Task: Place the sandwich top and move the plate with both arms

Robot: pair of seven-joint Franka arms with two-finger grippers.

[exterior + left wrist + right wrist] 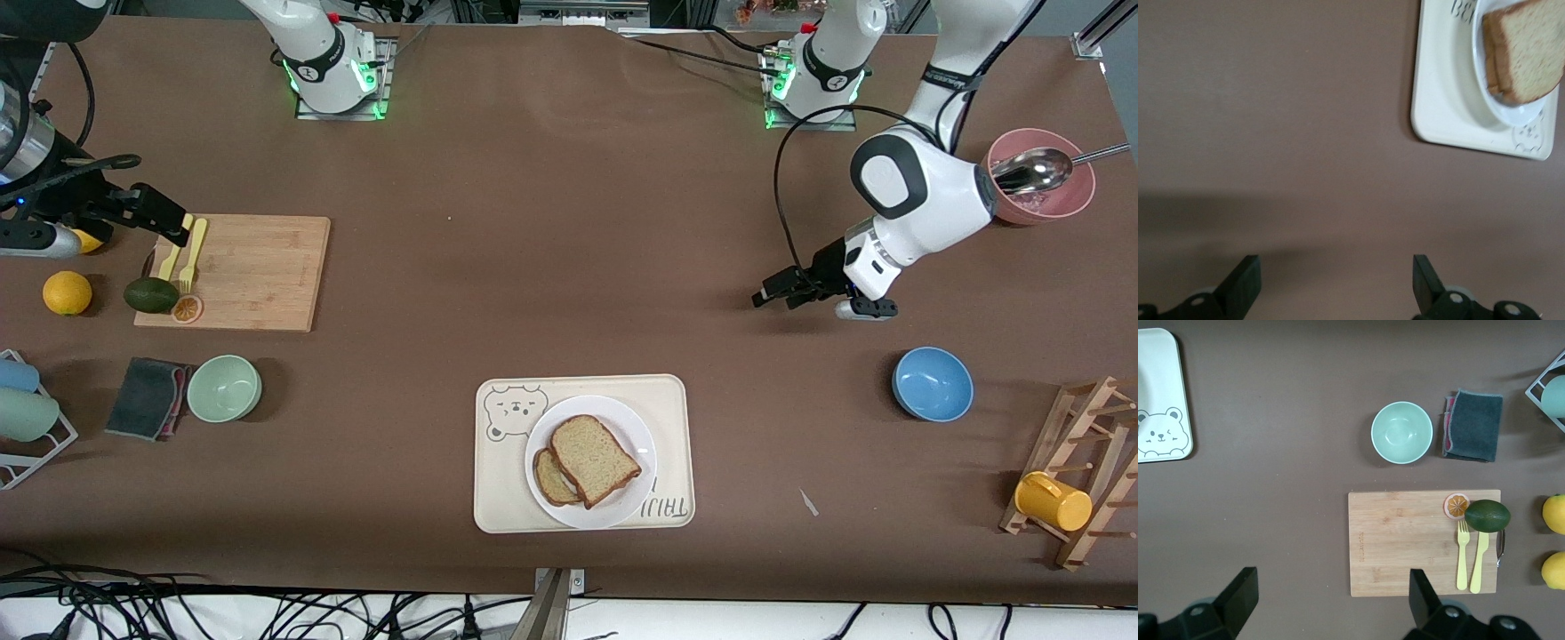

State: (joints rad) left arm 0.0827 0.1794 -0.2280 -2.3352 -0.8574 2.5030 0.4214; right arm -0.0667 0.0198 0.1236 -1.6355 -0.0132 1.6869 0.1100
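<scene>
The white plate (642, 437) sits on the cream bear tray (498, 498), near the front camera. The sandwich top (594, 460), a plain brown slice, lies on the plate, overlapping a second slice (551, 484) beneath it. My left gripper (775, 298) is open and empty, over bare table toward the left arm's end. Its wrist view shows the gripper (1335, 287), the tray (1441, 100), the plate (1511, 112) and the bread (1528, 57). My right gripper (178, 229) is open and empty over the edge of the cutting board, as its wrist view (1331, 600) shows.
The wooden cutting board (258, 267) carries a yellow fork, a yellow knife and an avocado (151, 294). A lemon (67, 292), green bowl (224, 388) and dark cloth (147, 397) lie nearby. A blue bowl (932, 383), pink bowl (1062, 200) and mug rack (1080, 462) are at the left arm's end.
</scene>
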